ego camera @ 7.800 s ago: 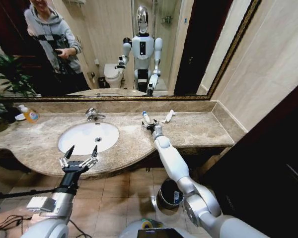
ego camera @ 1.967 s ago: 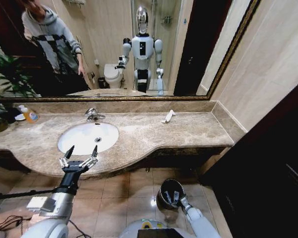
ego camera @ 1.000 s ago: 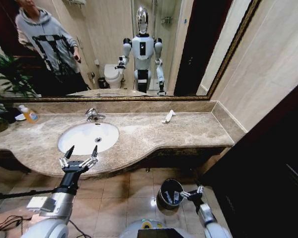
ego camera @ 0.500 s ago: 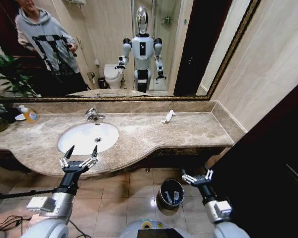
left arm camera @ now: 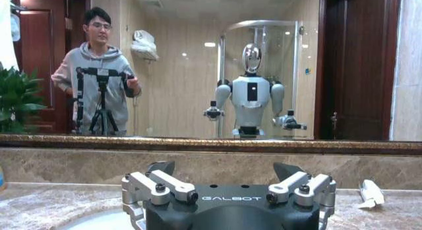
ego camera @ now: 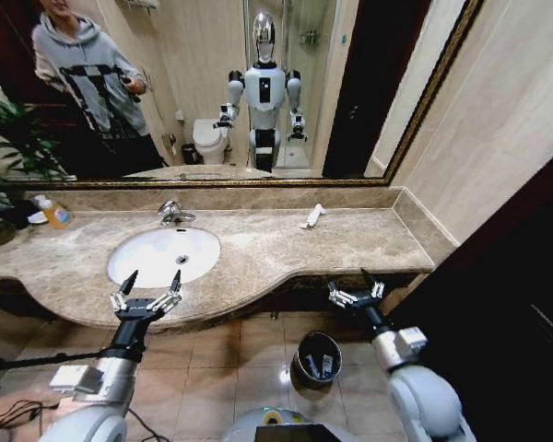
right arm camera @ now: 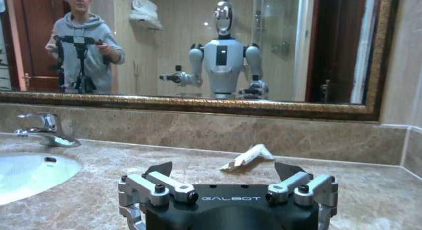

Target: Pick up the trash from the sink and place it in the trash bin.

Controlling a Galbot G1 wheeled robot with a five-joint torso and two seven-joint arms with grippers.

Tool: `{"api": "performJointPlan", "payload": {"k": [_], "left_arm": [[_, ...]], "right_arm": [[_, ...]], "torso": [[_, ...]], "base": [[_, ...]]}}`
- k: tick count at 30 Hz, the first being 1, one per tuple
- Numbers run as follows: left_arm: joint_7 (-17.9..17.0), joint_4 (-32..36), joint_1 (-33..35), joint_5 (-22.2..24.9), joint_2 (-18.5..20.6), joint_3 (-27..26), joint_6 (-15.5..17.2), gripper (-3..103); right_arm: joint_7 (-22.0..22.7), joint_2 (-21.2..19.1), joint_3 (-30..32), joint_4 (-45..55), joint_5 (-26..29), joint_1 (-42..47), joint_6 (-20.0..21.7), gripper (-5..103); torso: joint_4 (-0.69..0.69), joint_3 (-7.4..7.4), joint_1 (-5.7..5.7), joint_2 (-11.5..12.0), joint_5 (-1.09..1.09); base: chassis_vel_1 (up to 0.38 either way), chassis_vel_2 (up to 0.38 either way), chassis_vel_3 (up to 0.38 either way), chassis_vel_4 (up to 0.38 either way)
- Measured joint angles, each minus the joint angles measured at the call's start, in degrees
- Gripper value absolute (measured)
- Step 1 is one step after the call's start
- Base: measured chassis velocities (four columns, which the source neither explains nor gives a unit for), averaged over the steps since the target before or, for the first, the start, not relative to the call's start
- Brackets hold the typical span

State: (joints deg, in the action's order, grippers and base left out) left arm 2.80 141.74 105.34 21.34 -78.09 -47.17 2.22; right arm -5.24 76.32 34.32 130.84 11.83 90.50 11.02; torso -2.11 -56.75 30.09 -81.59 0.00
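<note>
A: Right gripper (ego camera: pixel 355 295)?
B: At the countertop (ego camera: pixel 369 241) front edge toward its right end, above the trash bin (ego camera: pixel 317 357). Jaws spread wide, holding nothing.

A: Left gripper (ego camera: pixel 147 296)?
B: At the front edge before the sink (ego camera: pixel 163 255), also wide open and empty.

A: Trash?
B: One white sachet (ego camera: pixel 312 215) lies on the countertop near the back wall, right of the faucet (ego camera: pixel 174 213), well apart from the basin. Head view shows pale pieces inside the bin on the floor.

A: What do the wrist views add?
B: Right wrist view sees the sachet (right arm camera: pixel 248 156) beyond its fingers (right arm camera: pixel 159 169), the faucet (right arm camera: pixel 43 128) and a slice of the sink (right arm camera: pixel 29 174). Left wrist view has the sachet (left arm camera: pixel 370 193) off to the side. The bottle (ego camera: pixel 52 212) stands at the far left back corner in the head view.
</note>
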Motion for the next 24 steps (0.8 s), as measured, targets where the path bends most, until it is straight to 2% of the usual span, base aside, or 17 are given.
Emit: {"api": "performJointPlan", "payload": {"k": [11, 18, 24], "left_arm": [[0.0, 0.0, 0.0, 0.0, 0.0, 0.0, 0.0, 100], [0.0, 0.0, 0.0, 0.0, 0.0, 0.0, 0.0, 100], [-0.01, 0.0, 0.0, 0.0, 0.0, 0.0, 0.0, 100]], "right_arm": [[0.94, -6.18, -1.86, -7.39, 6.13, -10.52, 3.07, 100], [1.18, -7.22, -5.16, -12.36, 7.02, -18.49, 4.22, 100], [2.23, -6.87, -10.56, -21.34, 7.64, -30.37, 4.92, 100]], "torso": [[0.0, 0.0, 0.0, 0.0, 0.0], [0.0, 0.0, 0.0, 0.0, 0.0], [0.0, 0.0, -0.01, 0.0, -0.01]], "base": [[0.0, 0.0, 0.0, 0.0], [0.0, 0.0, 0.0, 0.0], [0.0, 0.0, 0.0, 0.0]]}}
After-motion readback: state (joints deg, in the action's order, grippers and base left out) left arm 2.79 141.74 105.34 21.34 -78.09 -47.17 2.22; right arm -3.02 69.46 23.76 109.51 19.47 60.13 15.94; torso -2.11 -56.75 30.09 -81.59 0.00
